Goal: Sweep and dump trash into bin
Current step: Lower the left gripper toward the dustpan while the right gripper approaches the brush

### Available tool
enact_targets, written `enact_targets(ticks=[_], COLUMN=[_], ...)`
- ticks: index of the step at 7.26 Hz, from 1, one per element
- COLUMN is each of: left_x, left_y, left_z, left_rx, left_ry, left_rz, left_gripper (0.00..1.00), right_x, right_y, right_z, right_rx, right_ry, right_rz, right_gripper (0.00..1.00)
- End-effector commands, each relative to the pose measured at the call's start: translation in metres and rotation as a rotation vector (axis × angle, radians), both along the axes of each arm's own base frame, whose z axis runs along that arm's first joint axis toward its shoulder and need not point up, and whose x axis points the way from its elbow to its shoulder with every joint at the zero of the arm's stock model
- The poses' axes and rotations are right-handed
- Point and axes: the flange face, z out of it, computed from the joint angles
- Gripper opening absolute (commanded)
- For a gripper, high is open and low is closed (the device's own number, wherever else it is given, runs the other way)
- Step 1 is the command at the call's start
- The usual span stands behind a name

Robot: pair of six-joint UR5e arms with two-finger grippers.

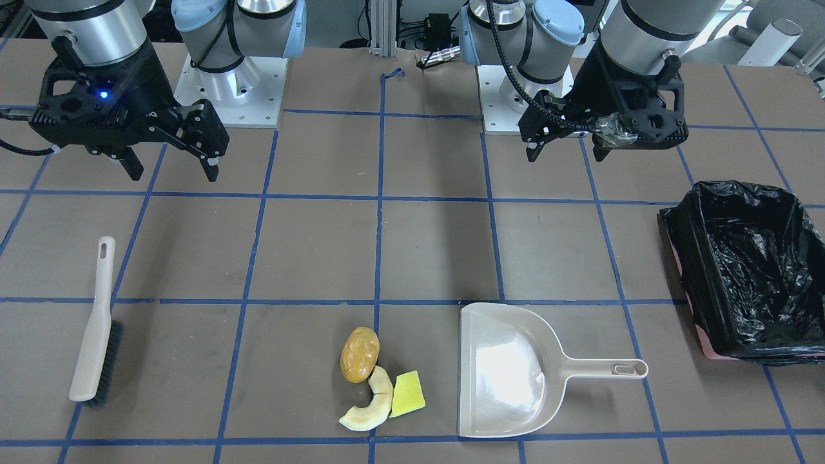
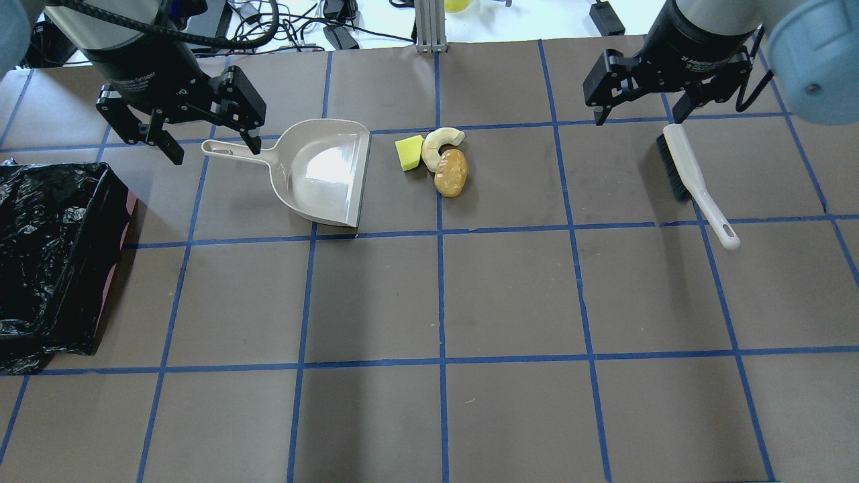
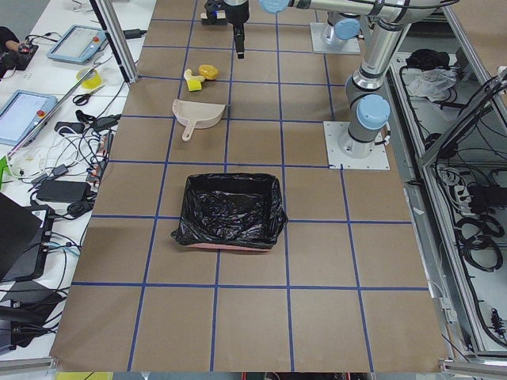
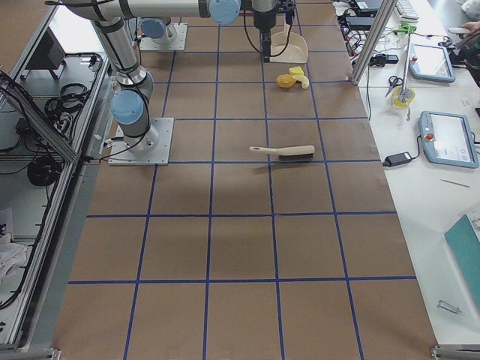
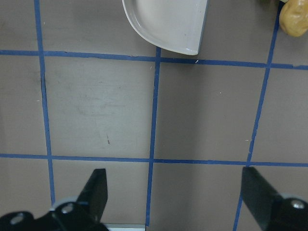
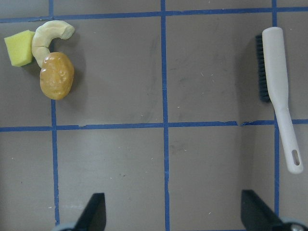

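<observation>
right tool [image 2: 637, 118] hanging released, nearer the brush [image 2: 691, 171]; left tool [image 2: 215, 151] released, nearer the dustpan [image 2: 322, 171] handle. trash [image 2: 439, 157] lying between, just off the pan's open mouth, brush side.

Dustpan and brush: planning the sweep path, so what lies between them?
In the overhead view, the trash lies between the dustpan and the brush, close by the dustpan's mouth.

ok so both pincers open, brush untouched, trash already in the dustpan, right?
No. The trash lies on the table beside the dustpan, not in it; the overhead view shows it. Left pincer and right pincer are open, brush untouched.
</observation>
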Motion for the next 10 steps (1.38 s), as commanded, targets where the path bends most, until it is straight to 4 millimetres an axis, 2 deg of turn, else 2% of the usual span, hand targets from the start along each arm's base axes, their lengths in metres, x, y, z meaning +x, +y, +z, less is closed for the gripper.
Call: enact_targets(ticks=[1,4,6,7,8,9,10], left_x=[0.0,0.001,0.008,0.011,0.012,0.012,0.013], left_y=[0.0,-0.002,-0.018,-0.028,-0.038,-0.055,-0.074], left_z=[0.001,-0.001,-0.012,-0.021,-0.034,-0.061,-0.098], left_rx=[-0.007,-0.009,-0.024,-0.034,-0.034,-0.063,-0.107], left_ry=[-0.004,-0.002,-0.066,-0.091,-0.091,-0.089,-0.09], left_rz=[0.0,-0.008,-0.017,-0.022,-0.022,-0.066,-0.113], left_gripper=[1.0,1.0,1.0,1.0,1.0,1.0,1.0], right_x=[0.0,-0.007,-0.012,-0.034,-0.074,-0.119,-0.148], right_y=[-0.001,-0.004,-0.004,-0.005,-0.008,-0.007,-0.006], right_z=[-0.002,-0.005,-0.017,-0.03,-0.044,-0.06,-0.078], right_rx=[0.004,0.007,0.031,0.061,0.089,0.115,0.111], right_ry=[0.001,0.004,0.009,0.042,0.062,0.043,0.047], right_rz=[0.0,-0.013,-0.009,-0.049,-0.032,-0.02,0.024], right_gripper=[1.0,1.0,1.0,1.0,1.0,0.99,0.99])
